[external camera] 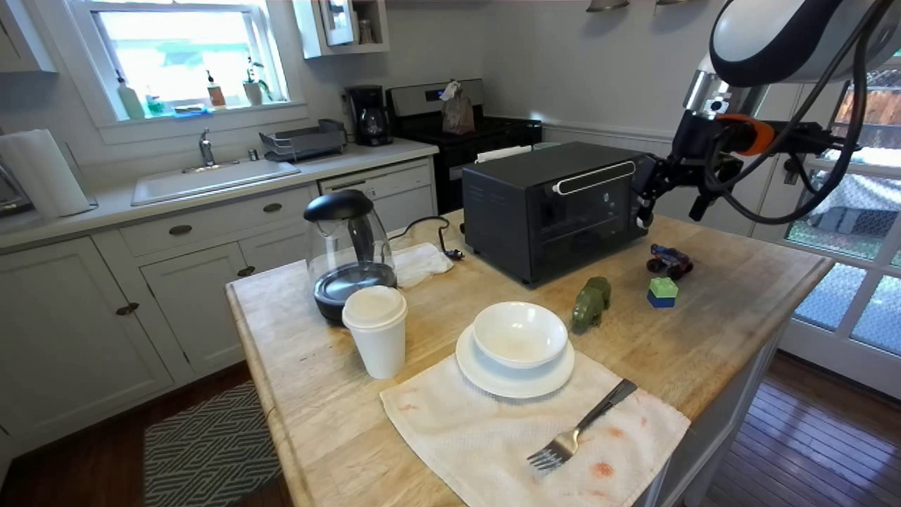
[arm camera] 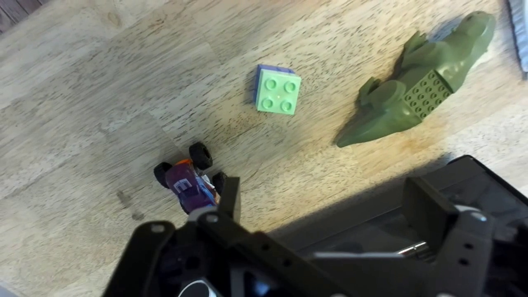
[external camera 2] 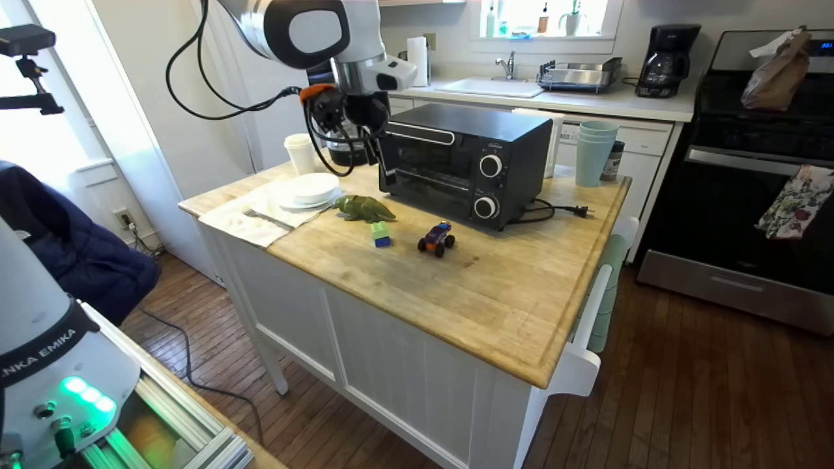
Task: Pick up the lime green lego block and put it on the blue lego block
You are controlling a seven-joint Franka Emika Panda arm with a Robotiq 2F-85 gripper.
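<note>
Lime block (arm camera: 278, 91) on blue block (external camera: 661, 301), lidded cup (external camera: 376, 332)

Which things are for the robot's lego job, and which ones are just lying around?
For the job:
lime green lego block
blue lego block, under it
open gripper

Just lying around:
toy truck
green toy animal
fork
white cup
toaster oven

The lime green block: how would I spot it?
Find the black toaster oven. In front of it stand a toy truck and a green toy animal. Near both, the lime green block tops the blue block: brighter than the animal, with only four studs.
</note>
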